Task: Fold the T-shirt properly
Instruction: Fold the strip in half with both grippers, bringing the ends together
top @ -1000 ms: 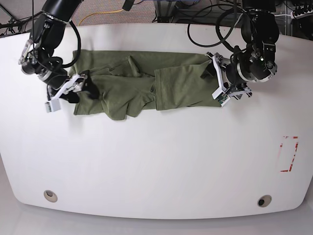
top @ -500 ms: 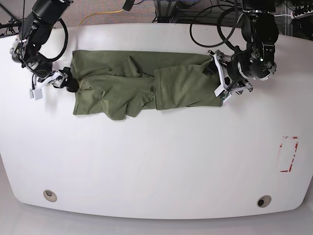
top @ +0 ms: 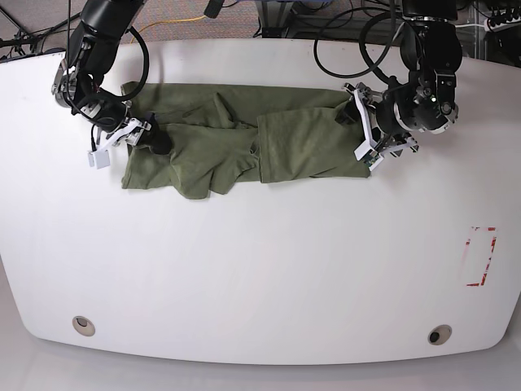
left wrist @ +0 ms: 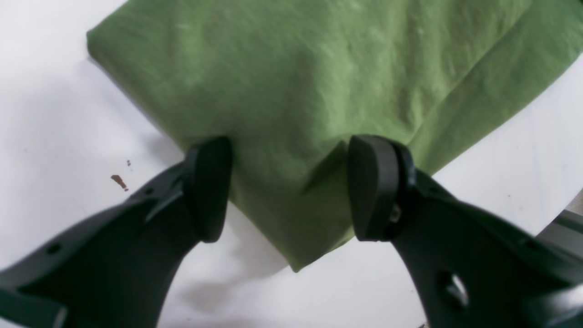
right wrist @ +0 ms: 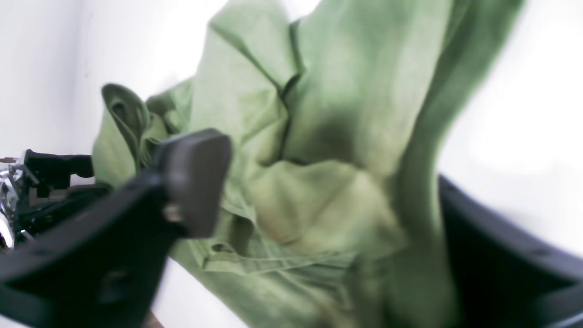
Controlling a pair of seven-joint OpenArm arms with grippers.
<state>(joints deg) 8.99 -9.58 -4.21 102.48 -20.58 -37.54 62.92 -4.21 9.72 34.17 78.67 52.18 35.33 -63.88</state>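
T-shirt [top: 244, 142], soft and limp, lies half-folded across the far counter [top: 260, 269]; both end effectors, left [left wrist: 287, 187] and right [right wrist: 319, 205], straddle its end edges with jaws parted, sensible grip points.

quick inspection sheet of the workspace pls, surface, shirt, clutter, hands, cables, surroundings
surface: white table, a red-outlined rectangle mark near one edge, two round inserts along the near edge.
job's things: olive T-shirt lies partly folded and wrinkled in a long band across the far side.
clutter: nothing seen.
hands: left hand stands open astride a corner of the shirt, fingers apart; right hand has bunched fabric between its fingers, view too blurred to tell a grip.
cables: black cables loop from the arms; a yellow cable on the floor behind.
surroundings: carpet and equipment stands beyond the table.
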